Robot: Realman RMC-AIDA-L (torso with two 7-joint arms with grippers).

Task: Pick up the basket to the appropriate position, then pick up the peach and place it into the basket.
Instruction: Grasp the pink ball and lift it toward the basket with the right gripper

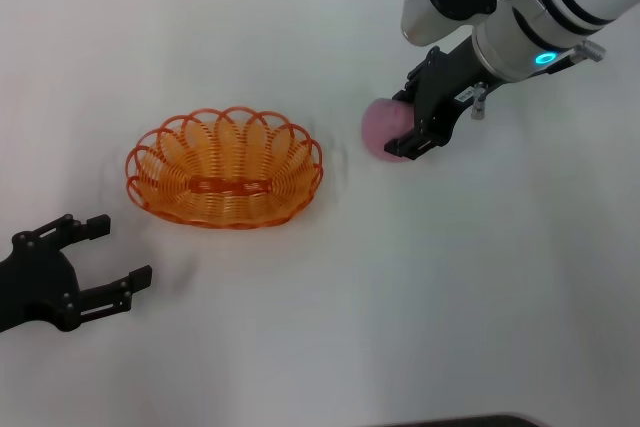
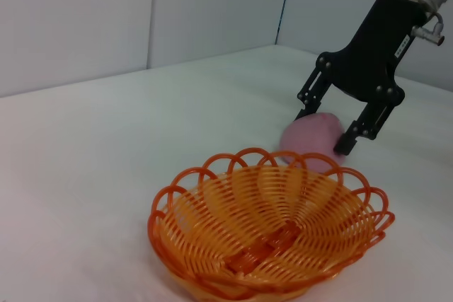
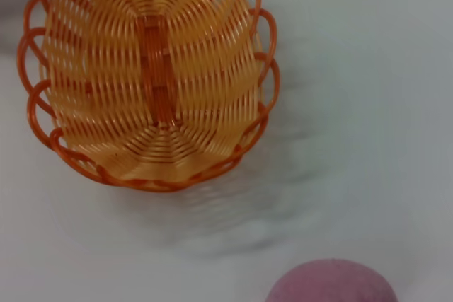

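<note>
The orange wire basket (image 1: 222,169) stands empty on the white table, left of centre. It also shows in the left wrist view (image 2: 269,224) and the right wrist view (image 3: 152,76). The pink peach (image 1: 378,127) lies on the table to the basket's right. My right gripper (image 1: 405,125) is open and lowered over the peach, one finger on each side of it. The left wrist view shows the peach (image 2: 311,138) between those fingers (image 2: 345,143). The peach's top shows in the right wrist view (image 3: 333,284). My left gripper (image 1: 122,249) is open and empty at the near left, apart from the basket.
The white tabletop (image 1: 400,297) stretches around both objects with nothing else on it. Pale walls (image 2: 106,19) stand behind the table in the left wrist view.
</note>
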